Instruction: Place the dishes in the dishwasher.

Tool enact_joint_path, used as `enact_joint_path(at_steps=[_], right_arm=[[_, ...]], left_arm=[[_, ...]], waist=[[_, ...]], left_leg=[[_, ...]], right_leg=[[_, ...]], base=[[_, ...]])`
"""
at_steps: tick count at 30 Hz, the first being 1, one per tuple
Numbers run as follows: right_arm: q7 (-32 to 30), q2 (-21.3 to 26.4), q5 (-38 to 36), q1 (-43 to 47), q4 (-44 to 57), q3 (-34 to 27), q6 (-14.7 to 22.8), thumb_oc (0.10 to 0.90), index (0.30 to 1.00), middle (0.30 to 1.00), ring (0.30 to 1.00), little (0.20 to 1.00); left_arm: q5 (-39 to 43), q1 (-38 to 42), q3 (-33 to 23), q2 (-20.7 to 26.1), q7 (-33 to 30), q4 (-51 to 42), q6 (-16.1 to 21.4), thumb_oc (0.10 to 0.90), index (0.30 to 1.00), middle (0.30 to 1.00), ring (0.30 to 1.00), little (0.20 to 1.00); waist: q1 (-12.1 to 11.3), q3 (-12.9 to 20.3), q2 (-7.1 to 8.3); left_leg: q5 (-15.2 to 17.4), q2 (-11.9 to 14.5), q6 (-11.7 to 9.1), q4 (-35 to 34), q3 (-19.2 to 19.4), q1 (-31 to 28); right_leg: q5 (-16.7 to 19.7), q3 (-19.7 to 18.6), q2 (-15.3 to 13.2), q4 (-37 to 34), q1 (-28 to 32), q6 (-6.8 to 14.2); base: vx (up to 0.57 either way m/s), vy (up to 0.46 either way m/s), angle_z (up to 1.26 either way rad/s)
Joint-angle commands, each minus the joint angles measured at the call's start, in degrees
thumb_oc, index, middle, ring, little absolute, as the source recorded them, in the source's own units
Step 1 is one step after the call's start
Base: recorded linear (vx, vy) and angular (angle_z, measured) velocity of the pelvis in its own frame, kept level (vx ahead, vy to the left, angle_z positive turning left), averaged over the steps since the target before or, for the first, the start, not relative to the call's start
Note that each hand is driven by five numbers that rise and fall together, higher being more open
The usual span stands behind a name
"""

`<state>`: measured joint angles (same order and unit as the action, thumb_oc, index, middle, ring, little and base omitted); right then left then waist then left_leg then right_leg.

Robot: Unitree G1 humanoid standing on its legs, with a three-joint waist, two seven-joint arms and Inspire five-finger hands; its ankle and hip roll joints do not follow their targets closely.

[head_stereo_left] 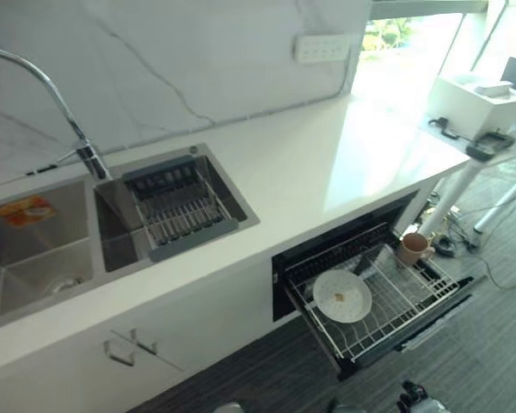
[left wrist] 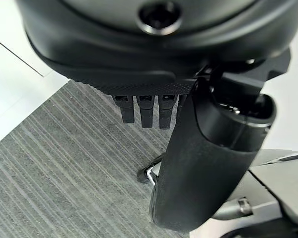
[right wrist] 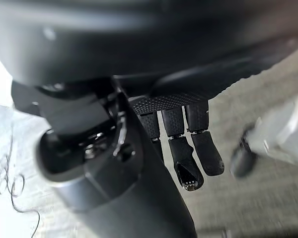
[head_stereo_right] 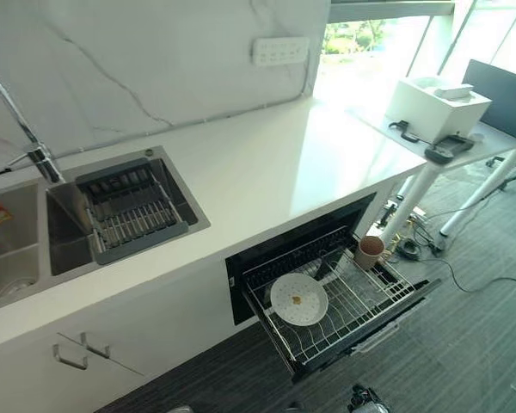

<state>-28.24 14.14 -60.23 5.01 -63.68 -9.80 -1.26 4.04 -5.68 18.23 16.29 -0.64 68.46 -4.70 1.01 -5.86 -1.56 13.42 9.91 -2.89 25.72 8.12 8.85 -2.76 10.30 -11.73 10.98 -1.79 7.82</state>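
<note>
On the pulled-out dishwasher rack [head_stereo_left: 413, 301] lie a plate [head_stereo_left: 342, 296] and mug [head_stereo_left: 412, 249], apart from both empty hands [left wrist: 144, 106] [right wrist: 188, 148].

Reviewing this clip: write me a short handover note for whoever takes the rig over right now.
Left hand: hanging over the floor, fingers relaxed, holding nothing.
Right hand: closed and empty.
White plate sits in the pulled-out dishwasher rack; the brown cup stands upright at the rack's far right corner.
Drainer basket in the sink looks free of dishes.
Left: apparently only sliding the rack in.
</note>
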Motion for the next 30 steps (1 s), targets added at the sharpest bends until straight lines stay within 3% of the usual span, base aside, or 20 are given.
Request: enact_joint_path(at_steps=[1, 11, 22, 25, 30], right_arm=[[-0.33, 4.01, -3.08, 3.66, 0.17, -2.07, 0.35, 0.400, 0.300, 0.300, 0.300, 0.300], [-2.06, 7.11, -4.26, 10.66, -2.07, -1.18, -1.54, 0.400, 0.300, 0.300, 0.300, 0.300], [-5.34, 12.67, -6.30, 22.28, -3.79, 1.04, -4.97, 0.400, 0.300, 0.300, 0.300, 0.300], [-6.38, 14.23, -7.54, 26.21, -4.52, 1.85, -4.60, 0.400, 0.300, 0.300, 0.300, 0.300], [-4.65, 20.66, -8.47, 35.22, -5.20, 3.54, -6.61, 0.400, 0.300, 0.300, 0.300, 0.300]], left_arm=[[-0.08, 0.68, -0.11, 0.54, -1.14, 0.04, 0.03, 0.800, 0.900, 0.900, 0.900, 0.900], [3.03, -0.24, 1.13, -0.49, -3.16, 0.31, -1.09, 0.800, 0.900, 0.900, 0.900, 0.900], [5.59, 0.05, 0.31, 1.79, -4.17, -1.77, -3.64, 0.800, 0.900, 0.900, 0.900, 0.900], [5.64, 0.16, 0.08, 2.54, -4.70, -2.39, -4.11, 0.800, 0.900, 0.900, 0.900, 0.900], [4.45, -0.21, 0.18, 5.08, -3.84, -3.87, -4.14, 0.800, 0.900, 0.900, 0.900, 0.900]], waist=[[-2.32, -0.51, 0.18], [-8.34, -0.49, 0.61], [-16.13, -3.44, 1.44], [-18.40, -4.30, 1.19], [-22.64, -5.67, -0.90]], left_leg=[[-6.68, 3.80, -3.39, -8.53, -0.73, -4.73], [-6.93, 1.26, -2.83, -8.53, -4.86, -3.92], [-8.60, -1.92, -2.21, -8.53, -9.75, -1.10], [-8.93, -2.96, -2.22, -8.53, -11.18, -0.10], [-10.07, -6.01, -2.18, -8.53, -14.54, 3.67]], right_leg=[[-2.18, 1.26, -4.51, 6.21, -0.51, 1.83], [-2.90, 5.17, -5.56, 6.21, 2.50, 1.56], [-1.79, 9.87, -8.07, 6.21, 5.50, 2.75], [-1.32, 11.64, -9.05, 6.21, 6.33, 3.01], [-0.27, 14.73, -11.86, 6.21, 6.57, 3.74]], base=[[0.04, 0.043, 0.25], [0.04, 0.032, 0.24], [0.04, 0.008, 0.31], [0.03, -0.007, 0.38], [0.01, 0.027, 0.62]])
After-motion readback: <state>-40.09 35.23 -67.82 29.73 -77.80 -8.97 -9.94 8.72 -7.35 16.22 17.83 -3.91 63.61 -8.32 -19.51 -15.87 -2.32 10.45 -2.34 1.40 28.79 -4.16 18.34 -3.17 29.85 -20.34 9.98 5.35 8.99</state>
